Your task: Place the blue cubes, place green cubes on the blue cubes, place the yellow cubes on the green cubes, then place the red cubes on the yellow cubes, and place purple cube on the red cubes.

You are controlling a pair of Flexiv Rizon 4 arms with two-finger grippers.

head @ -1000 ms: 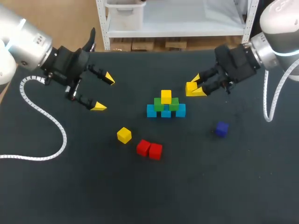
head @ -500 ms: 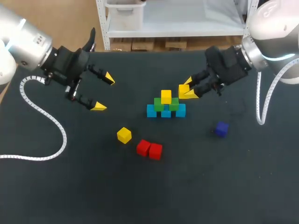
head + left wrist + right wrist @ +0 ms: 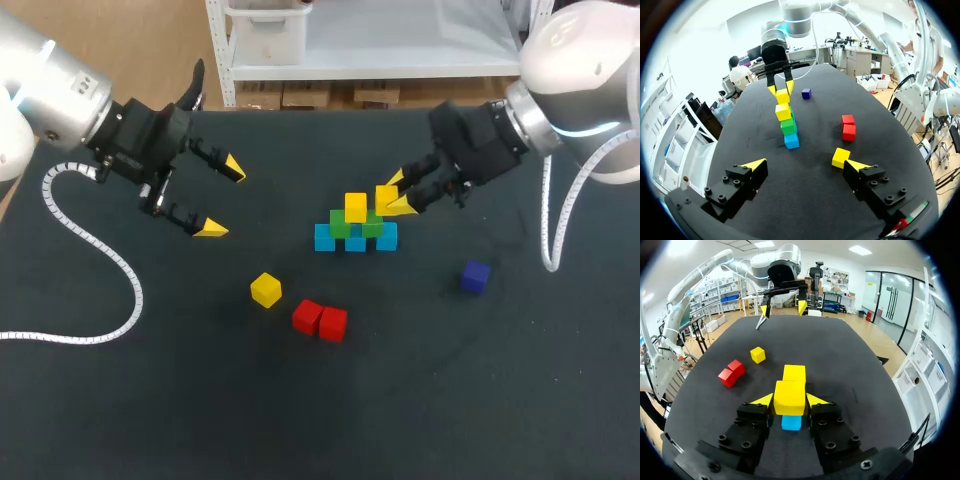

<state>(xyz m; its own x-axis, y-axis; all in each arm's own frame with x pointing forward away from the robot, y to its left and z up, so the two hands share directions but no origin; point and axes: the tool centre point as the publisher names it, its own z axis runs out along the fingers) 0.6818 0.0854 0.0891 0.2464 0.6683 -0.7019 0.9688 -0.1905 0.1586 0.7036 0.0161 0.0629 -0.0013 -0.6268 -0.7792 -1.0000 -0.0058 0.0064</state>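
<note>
A pyramid stands mid-table: three blue cubes (image 3: 355, 243) in a row, two green cubes (image 3: 341, 224) on them, one yellow cube (image 3: 355, 207) on the greens. My right gripper (image 3: 393, 197) is shut on a second yellow cube (image 3: 386, 196), held just above the pyramid's right green cube. In the right wrist view the held yellow cube (image 3: 789, 397) sits between the fingers, with the placed yellow cube (image 3: 794, 373) just ahead. A third yellow cube (image 3: 266, 289), two red cubes (image 3: 320, 320) and a purple cube (image 3: 475, 276) lie loose. My left gripper (image 3: 222, 198) hangs open and empty at the left.
In the left wrist view the loose yellow cube (image 3: 840, 157) lies just ahead of one finger of my left gripper (image 3: 805, 165), with the red cubes (image 3: 848, 126) beyond it. A white cable (image 3: 95, 250) loops over the table's left side.
My right gripper has carried its yellow cube leftwards, from right of the pyramid to just above its right side. The left arm has kept still.
</note>
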